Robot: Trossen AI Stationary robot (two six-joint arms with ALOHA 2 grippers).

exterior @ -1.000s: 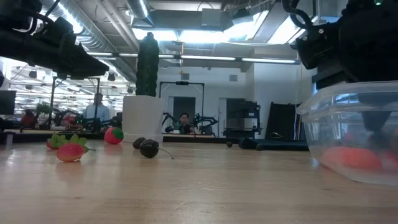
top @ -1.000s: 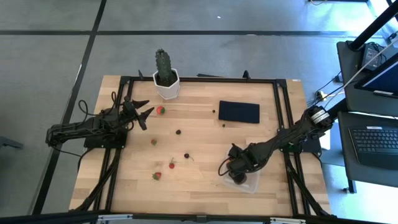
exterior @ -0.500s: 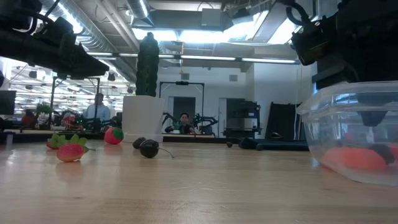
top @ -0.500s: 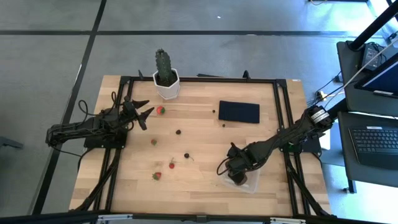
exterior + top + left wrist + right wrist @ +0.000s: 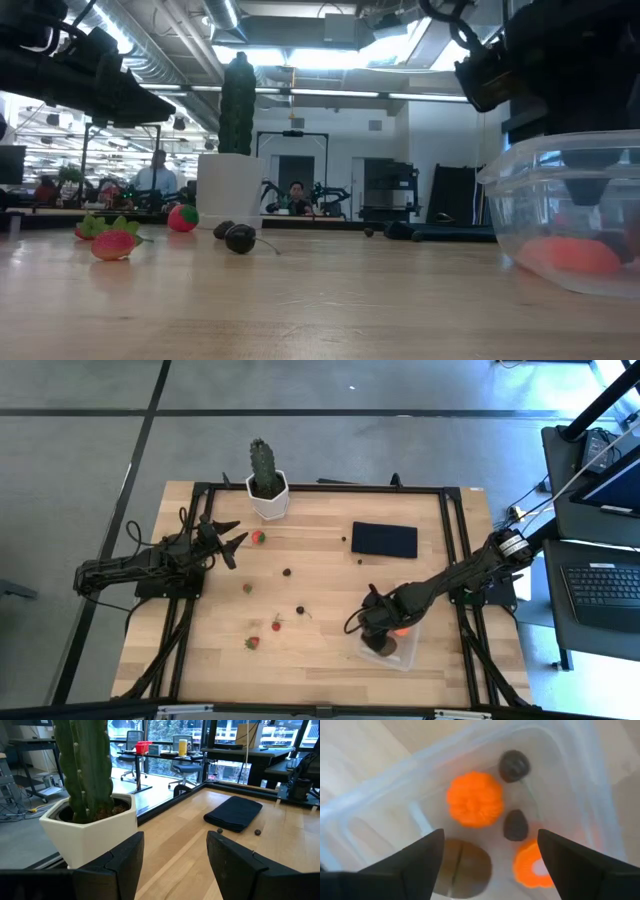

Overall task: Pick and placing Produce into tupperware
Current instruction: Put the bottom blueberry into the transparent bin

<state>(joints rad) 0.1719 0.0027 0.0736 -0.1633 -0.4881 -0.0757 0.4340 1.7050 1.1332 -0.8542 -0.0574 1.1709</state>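
The clear tupperware [image 5: 392,651] stands near the table's near right. In it lie two orange balls [image 5: 475,799], two dark berries [image 5: 515,765] and a brown oval [image 5: 467,865]. My right gripper [image 5: 490,865] hangs open, its fingertips inside the box [image 5: 374,628], with nothing between its fingers. Strawberries [image 5: 258,538] [image 5: 252,643] and dark berries [image 5: 300,610] lie loose on the table's left half. My left gripper [image 5: 232,545] stands open at the far left beside one strawberry, touching nothing.
A green cactus in a white pot [image 5: 267,495] stands at the far edge, close in front of my left gripper [image 5: 175,850]. A flat black rectangle [image 5: 384,540] lies far right of centre, with two tiny berries [image 5: 357,559] by it. Bare wood lies mid-table.
My right gripper has hardly moved, but its fingers have parted. An orange ball now shows uncovered in the box. My left arm has kept still.
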